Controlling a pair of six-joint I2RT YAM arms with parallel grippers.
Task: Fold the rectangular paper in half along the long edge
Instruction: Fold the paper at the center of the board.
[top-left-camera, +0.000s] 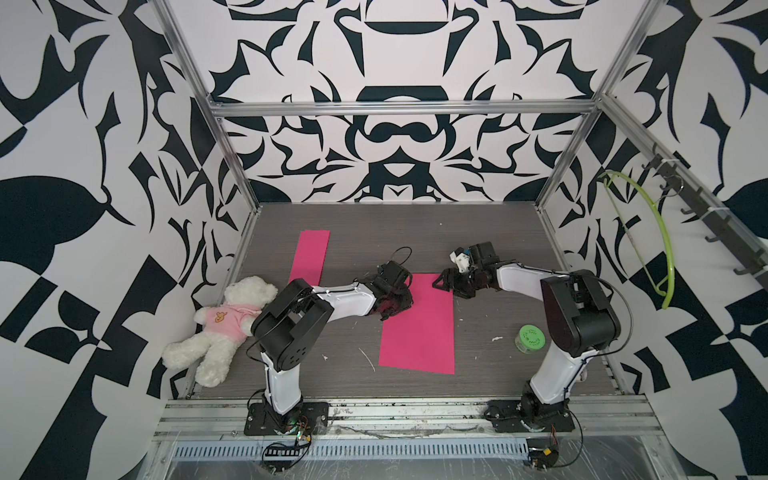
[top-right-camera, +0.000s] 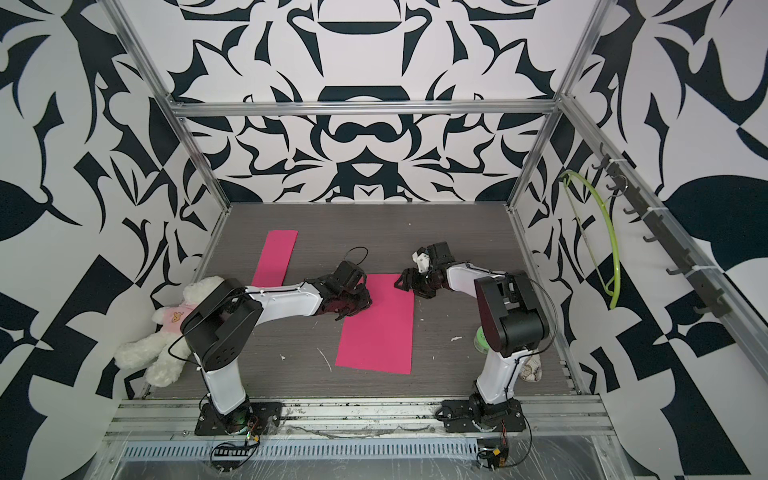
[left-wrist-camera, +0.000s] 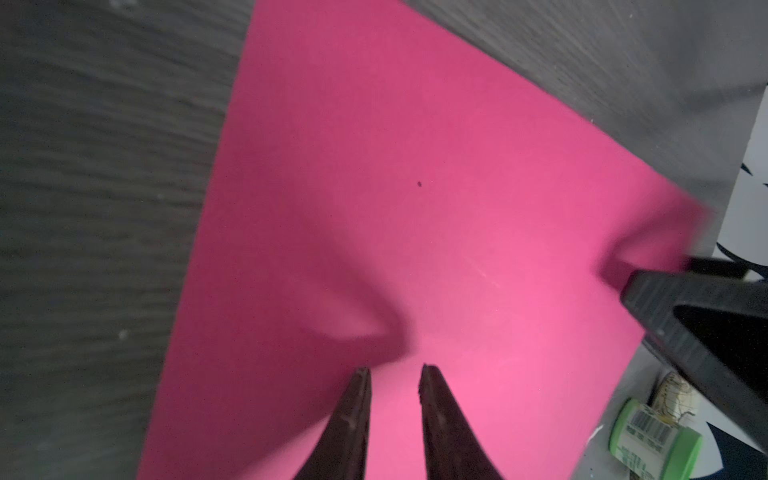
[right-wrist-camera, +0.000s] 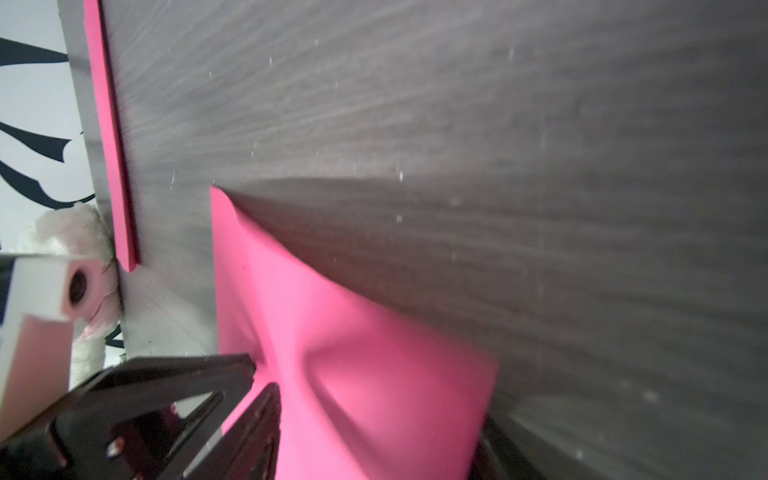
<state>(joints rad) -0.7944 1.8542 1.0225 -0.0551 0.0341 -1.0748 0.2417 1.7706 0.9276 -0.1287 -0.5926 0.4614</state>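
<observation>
Green plastic makes up the only container we can see: one round jar (top-left-camera: 530, 338) with a green lid, standing on the table (top-left-camera: 498, 232) near the right arm's base. We cannot tell what is in it. Its label (left-wrist-camera: 650, 428) carries a barcode in the left wrist view, but the print is too small for us to read.

We count two pink pieces. One is the pink paper (top-left-camera: 417, 328), a wide rectangle in the middle of the table between the arms, with its long edges running front to back. The other is a narrow pink strip (top-left-camera: 311, 257), lying flat further back and to the left.

We also count one white teddy bear (top-left-camera: 224, 328) in a pink shirt with a small orange motif, at the left edge. One green hanger (top-left-camera: 663, 232) hangs on the right wall.

At the sheet's far right corner, the right claw (right-wrist-camera: 262, 380) is part open at the edge. The corner is raised off the table and creased at the claw.

At the far left corner, the left claw (left-wrist-camera: 395, 370) sits over the sheet with its fingers a narrow gap apart. Pink shows between them and nothing is gripped, and the paper buckles just beyond the tips.
</observation>
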